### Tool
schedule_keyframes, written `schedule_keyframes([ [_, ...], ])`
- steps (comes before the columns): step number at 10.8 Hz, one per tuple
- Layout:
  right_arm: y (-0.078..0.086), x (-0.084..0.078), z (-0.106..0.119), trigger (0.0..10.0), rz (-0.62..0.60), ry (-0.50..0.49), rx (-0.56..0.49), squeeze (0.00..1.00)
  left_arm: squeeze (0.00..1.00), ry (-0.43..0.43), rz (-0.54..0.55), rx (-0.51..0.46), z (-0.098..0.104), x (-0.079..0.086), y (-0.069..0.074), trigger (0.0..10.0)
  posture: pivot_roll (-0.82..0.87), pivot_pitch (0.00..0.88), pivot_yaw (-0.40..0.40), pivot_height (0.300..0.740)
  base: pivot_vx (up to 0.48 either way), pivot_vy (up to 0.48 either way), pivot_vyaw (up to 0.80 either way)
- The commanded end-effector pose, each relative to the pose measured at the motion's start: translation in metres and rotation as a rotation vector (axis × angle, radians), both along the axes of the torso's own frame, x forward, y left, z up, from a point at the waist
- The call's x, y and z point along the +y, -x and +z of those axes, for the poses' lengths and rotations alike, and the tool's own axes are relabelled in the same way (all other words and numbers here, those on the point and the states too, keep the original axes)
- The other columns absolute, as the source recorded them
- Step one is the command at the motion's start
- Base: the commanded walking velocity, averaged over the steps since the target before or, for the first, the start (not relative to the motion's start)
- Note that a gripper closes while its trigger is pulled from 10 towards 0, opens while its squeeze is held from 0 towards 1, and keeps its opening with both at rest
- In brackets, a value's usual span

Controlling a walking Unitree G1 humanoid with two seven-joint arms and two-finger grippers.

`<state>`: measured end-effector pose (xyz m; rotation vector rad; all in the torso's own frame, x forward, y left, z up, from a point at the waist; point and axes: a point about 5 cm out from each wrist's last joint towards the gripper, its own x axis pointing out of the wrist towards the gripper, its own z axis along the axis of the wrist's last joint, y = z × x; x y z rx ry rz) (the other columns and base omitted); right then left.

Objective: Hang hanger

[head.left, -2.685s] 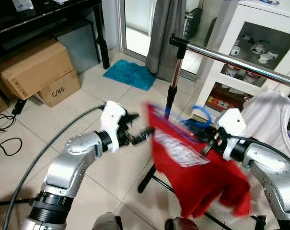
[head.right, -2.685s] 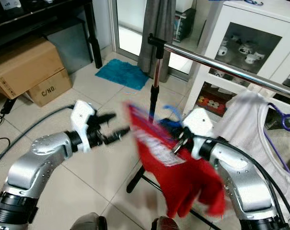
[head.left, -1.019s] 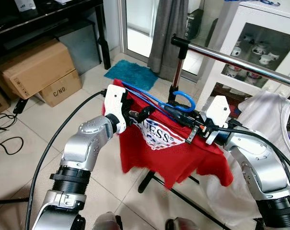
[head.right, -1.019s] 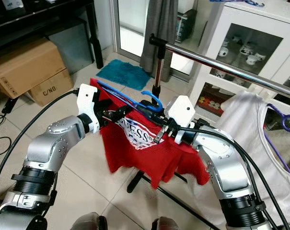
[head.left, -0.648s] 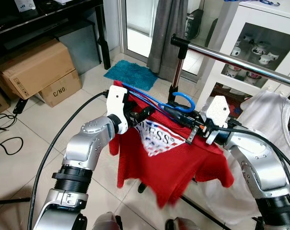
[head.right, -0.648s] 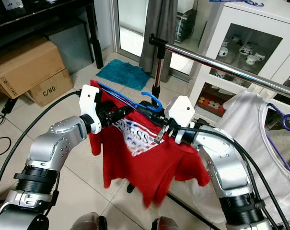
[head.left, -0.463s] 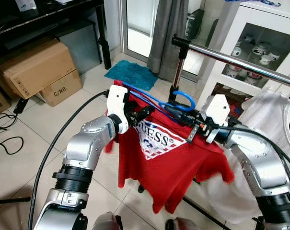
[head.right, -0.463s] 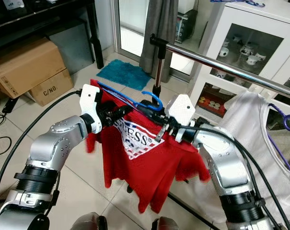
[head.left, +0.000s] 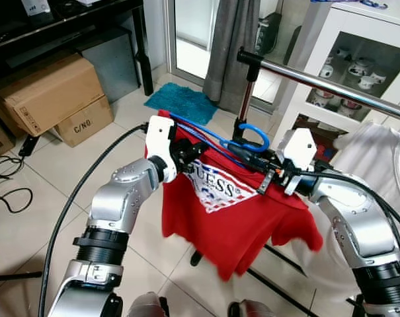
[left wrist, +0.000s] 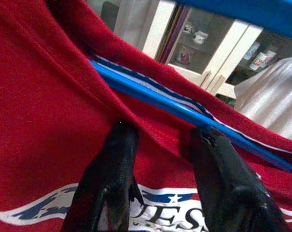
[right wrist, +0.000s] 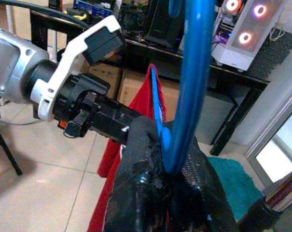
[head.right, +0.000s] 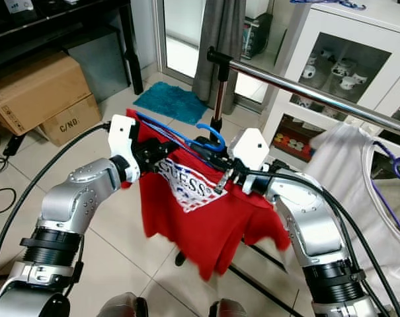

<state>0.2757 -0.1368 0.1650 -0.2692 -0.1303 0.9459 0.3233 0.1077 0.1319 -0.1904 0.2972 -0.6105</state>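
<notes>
A blue hanger (head.left: pixel 201 136) carries a red shirt (head.left: pixel 219 214) with a printed logo, held in front of the chrome rail (head.left: pixel 319 80) and below it. My right gripper (head.left: pixel 244 157) is shut on the hanger just under its hook (head.left: pixel 254 137); the right wrist view shows the fingers (right wrist: pixel 141 159) clamped on the blue wire (right wrist: pixel 190 92). My left gripper (head.left: pixel 186 156) is at the shirt's left shoulder. Its fingers (left wrist: pixel 118 164) stand apart on the red cloth (left wrist: pixel 39 121), just under the hanger's bar (left wrist: pixel 150 94).
The rack's upright pole (head.left: pixel 243 109) stands behind the shirt, its base leg (head.left: pixel 202 252) on the tiles. A white garment (head.left: pixel 378 155) hangs on the rail at right. Cardboard boxes (head.left: pixel 47 92), a teal mat (head.left: pixel 180 102), a white cabinet (head.left: pixel 358 59) and floor cables (head.left: pixel 8 191) surround.
My left gripper has come in to the shirt's shoulder and the shirt now hangs spread on the hanger. In the last half second only the shirt's hem has swung.
</notes>
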Motion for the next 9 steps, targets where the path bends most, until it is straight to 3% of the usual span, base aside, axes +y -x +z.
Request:
schedule_keyframes([
  [1, -0.002, -0.001, 0.01, 10.0, 0.015, -0.002, -0.042, 0.0, 0.0, 0.018, -0.005, -0.018, 0.009, -0.003, -0.004, 0.0, -0.05, 0.0, -0.012, 0.74, 0.0, 0.0, 0.0],
  [7, -0.006, -0.005, 0.007, 10.0, -0.004, 0.022, -0.018, 0.0, 0.0, 0.017, 0.025, 0.009, 0.007, 0.0, -0.006, 0.0, -0.05, 0.0, -0.01, 0.74, 0.0, 0.0, 0.0],
  [9, -0.019, -0.011, -0.008, 10.0, -0.13, 0.186, 0.035, 0.0, 0.0, -0.026, 0.028, -0.018, 0.014, 0.003, -0.004, 0.0, -0.05, 0.0, -0.014, 0.74, 0.0, 0.0, 0.0],
])
